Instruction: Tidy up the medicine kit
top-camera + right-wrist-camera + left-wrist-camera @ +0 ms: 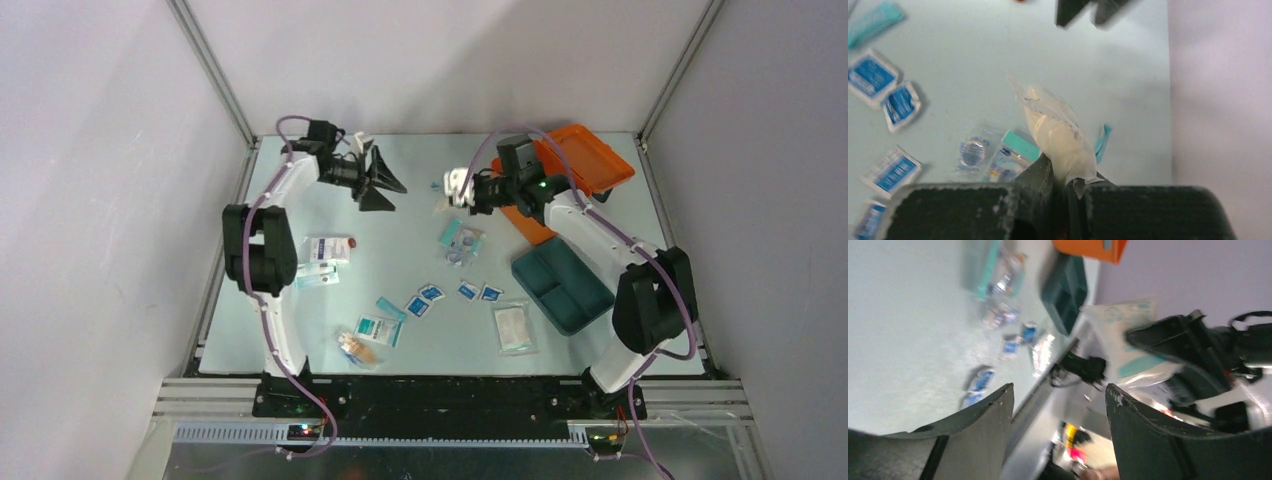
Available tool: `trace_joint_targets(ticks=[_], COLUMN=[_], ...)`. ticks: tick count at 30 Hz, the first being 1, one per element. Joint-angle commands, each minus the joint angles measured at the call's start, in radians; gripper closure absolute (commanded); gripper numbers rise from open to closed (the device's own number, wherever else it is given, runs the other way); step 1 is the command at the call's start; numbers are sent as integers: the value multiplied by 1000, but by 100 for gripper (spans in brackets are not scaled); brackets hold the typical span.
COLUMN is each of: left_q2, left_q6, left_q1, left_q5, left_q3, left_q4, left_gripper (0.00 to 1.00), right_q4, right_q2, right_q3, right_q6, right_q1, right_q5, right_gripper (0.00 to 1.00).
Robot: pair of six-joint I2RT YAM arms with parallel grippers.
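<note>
Right pincer (1066,176) clamped on limp clear packet (1055,132); left pincer (1059,392) apart. Behind right pincer, boxy orange plastic case (600,165): stiff, probably light; take rim.

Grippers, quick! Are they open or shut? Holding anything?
Left gripper: open, empty.
Right gripper: shut on a plastic packet.

Left gripper (1059,388) jaws apart, right gripper (1066,181) clamped
</note>
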Motion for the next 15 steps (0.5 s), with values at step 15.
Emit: trace_joint_targets(ticks=[15], left_q2=[-291], left_q6=[457], left_q1=[8], left_q5=[-707], left_q3=[39], left_q4=[-127], left_gripper=[30], right_q4=[167], right_q2=[55], right_q3=[139], right_q6=[1644], right_q1=[-471], right_q5=[418], right_gripper=[96])
